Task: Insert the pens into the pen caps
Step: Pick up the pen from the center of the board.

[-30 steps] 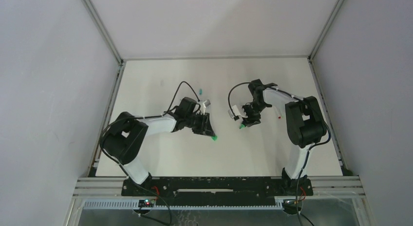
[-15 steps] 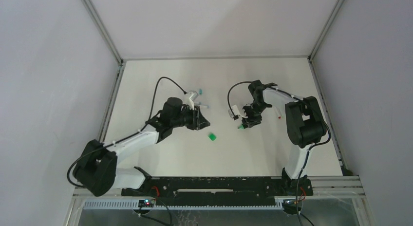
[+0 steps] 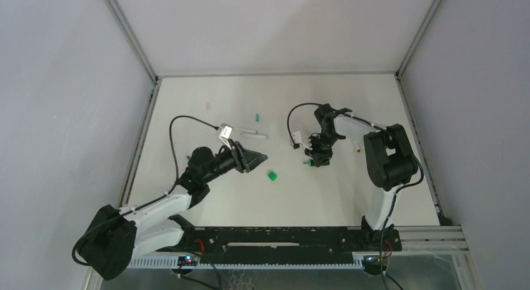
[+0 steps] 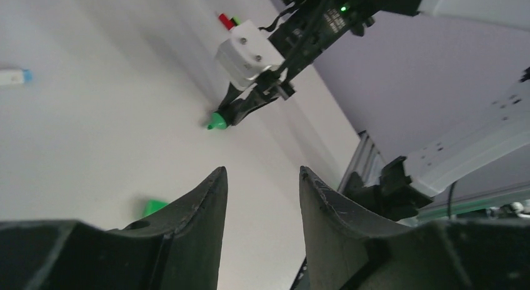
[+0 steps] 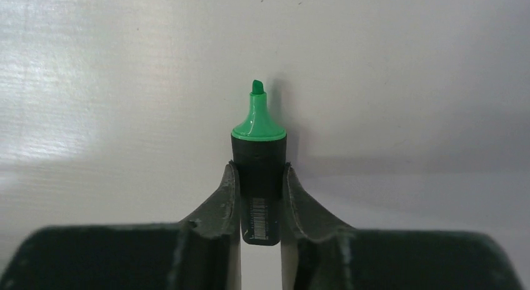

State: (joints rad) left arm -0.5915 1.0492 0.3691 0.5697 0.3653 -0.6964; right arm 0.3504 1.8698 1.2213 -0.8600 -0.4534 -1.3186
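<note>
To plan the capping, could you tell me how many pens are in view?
2: the marker in the right gripper, and a white pen lying beyond the left gripper. Other specks are too small to tell.

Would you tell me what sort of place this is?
Probably a robotics lab test cell: a white table enclosed by grey panels on aluminium framing, with the left arm and right arm bolted on.

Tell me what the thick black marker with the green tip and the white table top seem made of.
The thick black marker with the green tip: probably moulded plastic; matt barrel with printed barcode, glossier green nose. The white table top: smooth, faintly streaked, softly shiny; perhaps laminate or painted board.
</note>
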